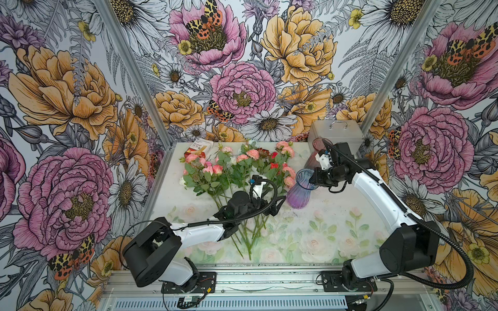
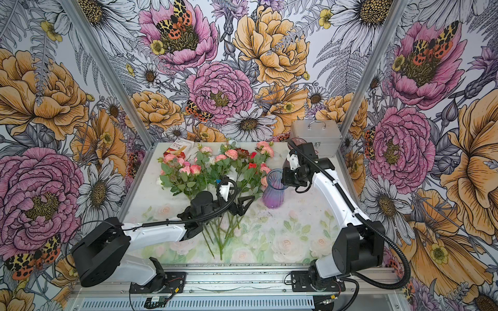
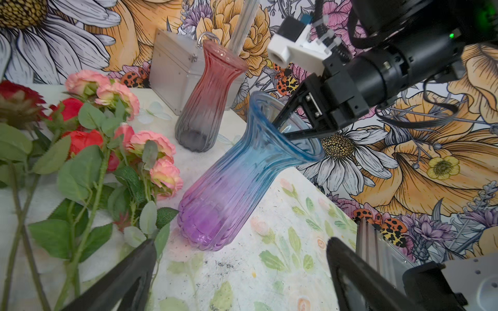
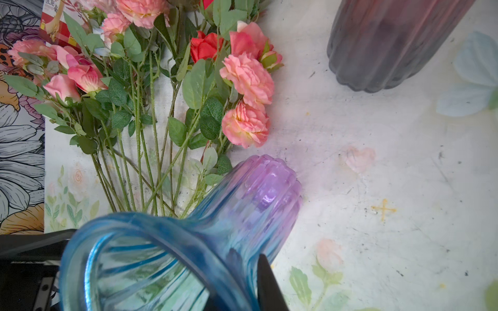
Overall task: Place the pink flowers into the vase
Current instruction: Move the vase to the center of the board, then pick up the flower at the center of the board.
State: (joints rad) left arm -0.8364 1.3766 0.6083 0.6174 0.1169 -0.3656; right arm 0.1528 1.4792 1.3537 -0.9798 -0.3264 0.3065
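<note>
The pink flowers (image 1: pixel 253 154) (image 2: pixel 231 154) lie in a loose bunch on the table's far left half, stems fanned toward the front. The vase (image 1: pixel 299 191) (image 2: pixel 273 194), ribbed glass fading from blue to purple, leans beside them with its base on the mat. My right gripper (image 1: pixel 314 176) (image 4: pixel 249 269) is shut on the vase's rim, one finger inside and one outside. In the left wrist view the vase (image 3: pixel 229 188) tilts toward that gripper (image 3: pixel 280 129). My left gripper (image 1: pixel 277 206) (image 3: pixel 242 269) hangs open over the stems, holding nothing. Pink blooms (image 4: pixel 248 78) lie just beyond the vase (image 4: pixel 242 204).
A red-to-grey glass vase (image 1: pixel 315 153) (image 3: pixel 210 94) stands behind the right gripper, in front of a silver metal case (image 1: pixel 334 132). Red and maroon blooms (image 1: pixel 273 156) lie mixed into the bunch. A red-and-white packet (image 1: pixel 198 149) sits at the back left.
</note>
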